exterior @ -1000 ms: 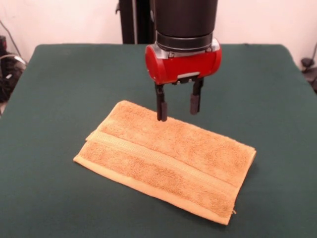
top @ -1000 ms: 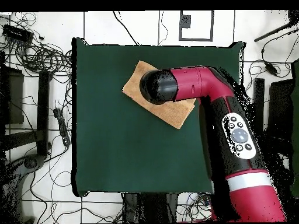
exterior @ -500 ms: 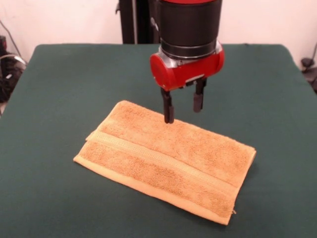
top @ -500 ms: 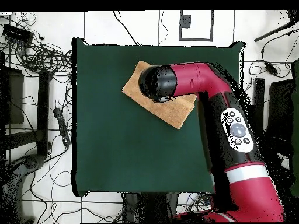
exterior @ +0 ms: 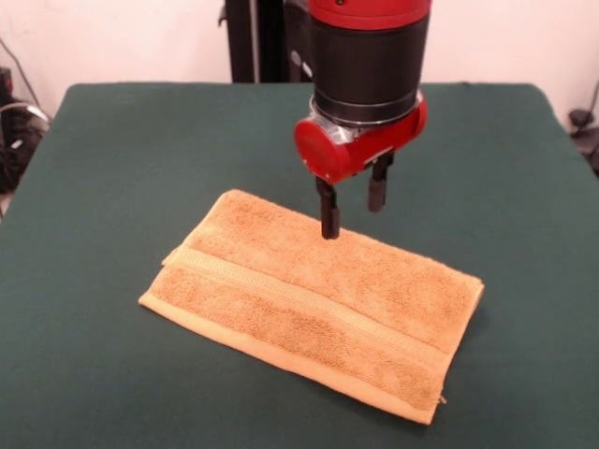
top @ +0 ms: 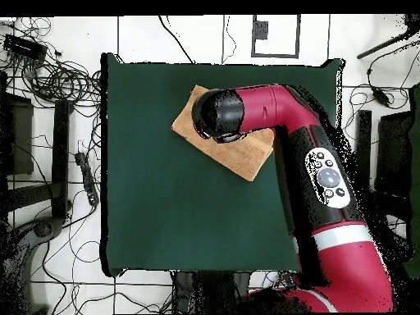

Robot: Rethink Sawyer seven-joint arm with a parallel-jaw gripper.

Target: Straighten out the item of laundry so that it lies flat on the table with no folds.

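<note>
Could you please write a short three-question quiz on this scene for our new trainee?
1. True or false: the small orange-tan terry towel lies spread in a single layer on the dark green cloth-covered table.
2. In the front view, the red and black arm's claw is: A) shut on the towel's corner, B) open above the towel's far edge, C) out of view.
3. Fill in: a flat woven ____ runs along the towel's length.

Key
1. False: it is folded, with doubled layers showing at its near and left edges.
2. B: the two fingers stand apart, holding nothing.
3. Band.
</note>
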